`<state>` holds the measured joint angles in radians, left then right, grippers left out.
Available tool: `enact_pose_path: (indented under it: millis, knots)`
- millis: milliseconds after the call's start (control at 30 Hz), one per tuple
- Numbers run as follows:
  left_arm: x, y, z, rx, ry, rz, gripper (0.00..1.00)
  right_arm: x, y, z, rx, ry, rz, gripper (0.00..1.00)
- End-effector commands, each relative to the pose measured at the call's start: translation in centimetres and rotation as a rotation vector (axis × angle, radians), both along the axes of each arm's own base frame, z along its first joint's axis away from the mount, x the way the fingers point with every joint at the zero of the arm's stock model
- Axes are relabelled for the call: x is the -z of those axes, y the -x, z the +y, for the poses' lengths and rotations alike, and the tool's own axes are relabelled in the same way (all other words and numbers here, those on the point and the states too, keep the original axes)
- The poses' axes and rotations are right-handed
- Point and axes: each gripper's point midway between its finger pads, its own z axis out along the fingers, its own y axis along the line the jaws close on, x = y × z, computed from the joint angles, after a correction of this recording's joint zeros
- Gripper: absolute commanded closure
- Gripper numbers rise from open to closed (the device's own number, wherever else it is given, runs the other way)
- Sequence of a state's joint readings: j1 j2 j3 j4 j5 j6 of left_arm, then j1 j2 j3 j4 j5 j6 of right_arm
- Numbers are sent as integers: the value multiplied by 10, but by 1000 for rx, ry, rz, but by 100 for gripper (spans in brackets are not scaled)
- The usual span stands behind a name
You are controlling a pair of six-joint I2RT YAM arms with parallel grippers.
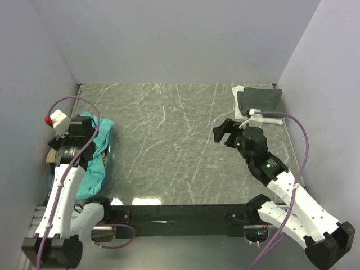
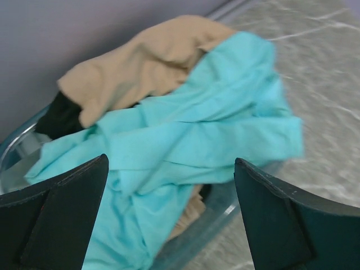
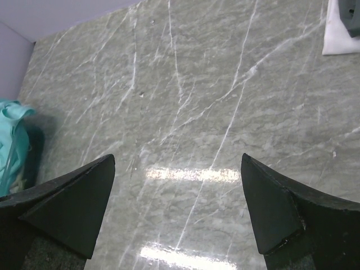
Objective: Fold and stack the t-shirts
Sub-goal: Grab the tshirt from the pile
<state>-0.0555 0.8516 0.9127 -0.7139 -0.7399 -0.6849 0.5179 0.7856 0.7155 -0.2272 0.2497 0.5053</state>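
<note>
- Now picking up: my left gripper [image 2: 170, 163], spread wide, hovers just before the teal t-shirt [image 2: 214, 129], with the tan t-shirt [image 2: 140, 62] beyond it.
- Next, I judge: close in and pinch teal cloth.
- Meanwhile my right gripper [image 3: 178, 157] hangs spread, empty.

Tan t-shirt [image 2: 146, 56] half under teal t-shirt [image 2: 197, 135]

At the table's [image 1: 169, 140] left edge, a teal t-shirt [image 1: 97, 163] lies crumpled in a heap. The left end effector [image 1: 82, 134] hangs right above it, its fingers hidden under the wrist from here. In the far right corner, a folded dark grey t-shirt [image 1: 261, 99] lies on top of a white t-shirt [image 1: 241, 111]. The right end effector [image 1: 224, 133] is near that stack over bare marble, fingers spread, holding nothing.
</note>
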Motion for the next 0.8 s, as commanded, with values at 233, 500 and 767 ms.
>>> enact_pose_path:
  millis: [233, 500, 767]
  knots:
    - [68, 9, 51, -93, 142, 175, 0, 4, -2, 3, 0, -31, 0, 1]
    - [96, 0, 55, -77, 204, 239, 4, 5, 0, 0, 14, -46, -9, 1]
    - [115, -10, 59, -87, 229, 297, 7, 9, 0, 1, 9, -48, -6, 1]
